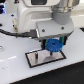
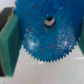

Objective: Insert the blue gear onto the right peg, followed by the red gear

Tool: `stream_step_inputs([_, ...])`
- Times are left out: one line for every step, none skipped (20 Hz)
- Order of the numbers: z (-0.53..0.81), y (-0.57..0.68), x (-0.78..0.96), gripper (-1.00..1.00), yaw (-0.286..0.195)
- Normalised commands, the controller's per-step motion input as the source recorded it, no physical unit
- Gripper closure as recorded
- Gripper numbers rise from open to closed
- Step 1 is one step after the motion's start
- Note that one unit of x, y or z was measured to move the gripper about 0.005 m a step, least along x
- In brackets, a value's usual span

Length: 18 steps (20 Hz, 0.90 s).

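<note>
The blue gear [image 1: 54, 46] is held in my gripper [image 1: 55, 44], just above the grey plate [image 1: 35, 58] with its black frame. In the wrist view the blue gear [image 2: 47, 30] fills most of the picture, its centre hole showing, clamped between two green finger pads [image 2: 11, 42]. One thin dark peg [image 1: 35, 56] stands on the plate to the exterior view's left of the gear. The other peg shows just below the gear, which hangs directly above it. The red gear is out of view.
The white table [image 1: 15, 67] surrounds the plate. The arm's white body [image 1: 37, 15] fills the upper part of the exterior view. A dark cable [image 1: 12, 34] runs along the exterior view's left.
</note>
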Motion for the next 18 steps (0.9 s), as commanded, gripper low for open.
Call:
stream_step_inputs([0.01,-0.08,0.17,1.00,0.000])
stream_step_inputs([-0.01,-0.09,0.19,1.00,0.000])
stream_step_inputs([-0.04,-0.09,0.18,1.00,0.000])
stream_step_inputs([-0.10,-0.07,0.18,1.00,0.000])
stream_step_inputs([-0.12,-0.09,0.18,1.00,0.000])
stream_step_inputs([-0.12,-0.05,0.14,1.00,0.000])
stream_step_inputs([-0.10,-0.03,0.16,1.00,0.000])
stream_step_inputs([-0.09,-0.01,0.15,1.00,0.000])
stream_step_inputs([-0.08,-0.01,0.15,1.00,0.000])
stream_step_inputs([-0.08,-0.01,0.17,1.00,0.000])
stream_step_inputs([-0.09,-0.02,0.17,1.00,0.000])
stream_step_inputs([-0.15,-0.01,0.15,1.00,0.000])
stream_step_inputs([-0.18,-0.02,0.16,1.00,0.000])
stream_step_inputs([-0.20,-0.01,0.18,1.00,0.000])
stream_step_inputs([-0.02,-0.05,0.16,1.00,0.000])
stream_step_inputs([0.02,-0.02,0.14,1.00,0.000])
stream_step_inputs([0.06,0.00,0.11,1.00,0.000])
stream_step_inputs([-0.05,0.00,0.08,1.00,0.000])
